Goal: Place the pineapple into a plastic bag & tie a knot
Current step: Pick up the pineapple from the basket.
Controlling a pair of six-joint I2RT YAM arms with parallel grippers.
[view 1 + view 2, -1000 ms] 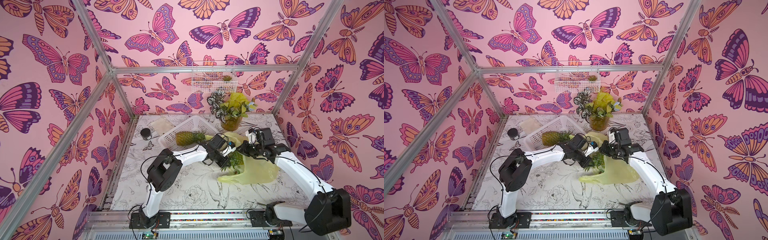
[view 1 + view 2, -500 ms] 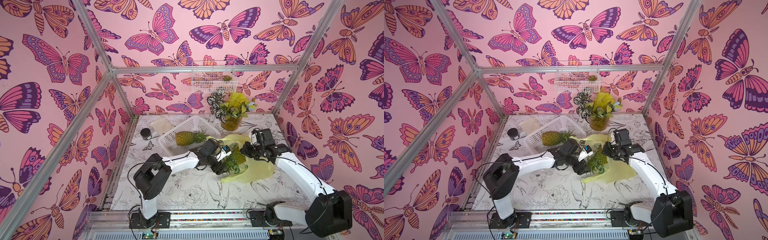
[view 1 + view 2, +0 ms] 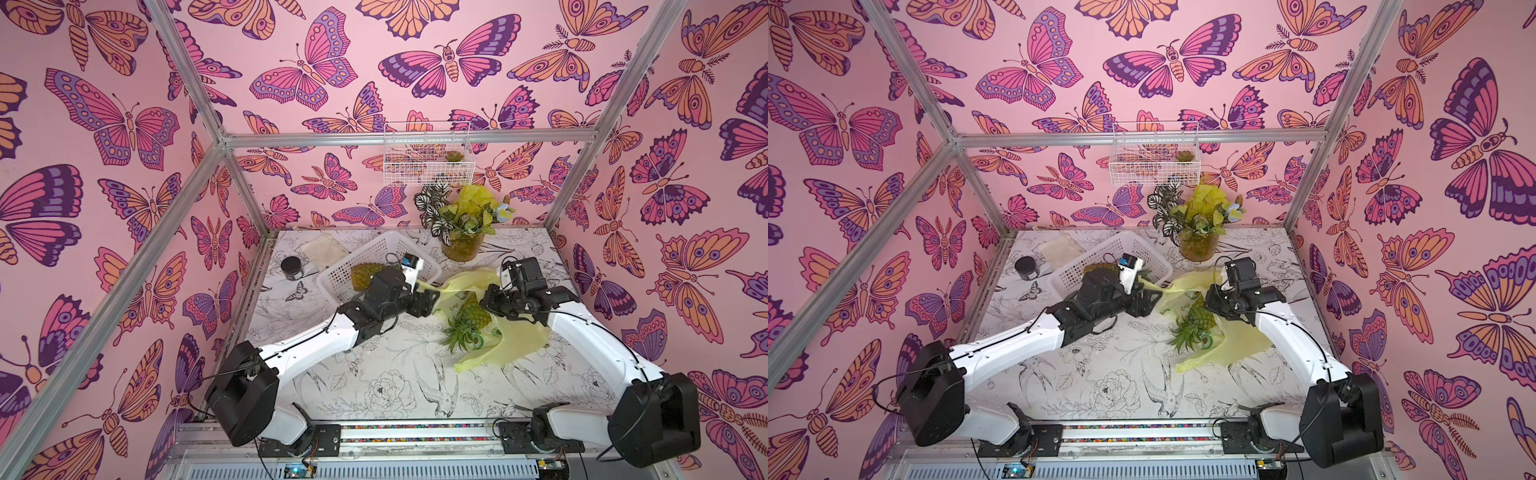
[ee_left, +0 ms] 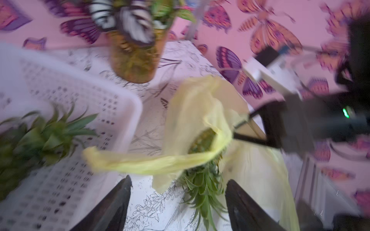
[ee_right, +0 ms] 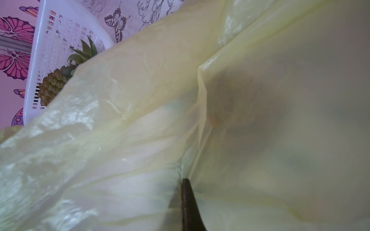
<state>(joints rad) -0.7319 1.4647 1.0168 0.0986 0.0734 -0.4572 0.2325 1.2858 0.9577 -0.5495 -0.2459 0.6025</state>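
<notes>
Both top views show the plastic bag [image 3: 523, 338] just beside the white basket [image 3: 341, 274], pineapple [image 3: 473, 312] half inside, crown out. The left wrist view alone shows the left gripper [image 4: 179, 180] spread empty near a loose handle [image 4: 144, 165]; the right wrist view, the right gripper [image 5: 186, 184] pinching bag film.

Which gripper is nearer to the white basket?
Left. The left gripper hangs open just beside a corner of the white basket; the right gripper, shut on the plastic bag, is farther off, across the bag.
</notes>
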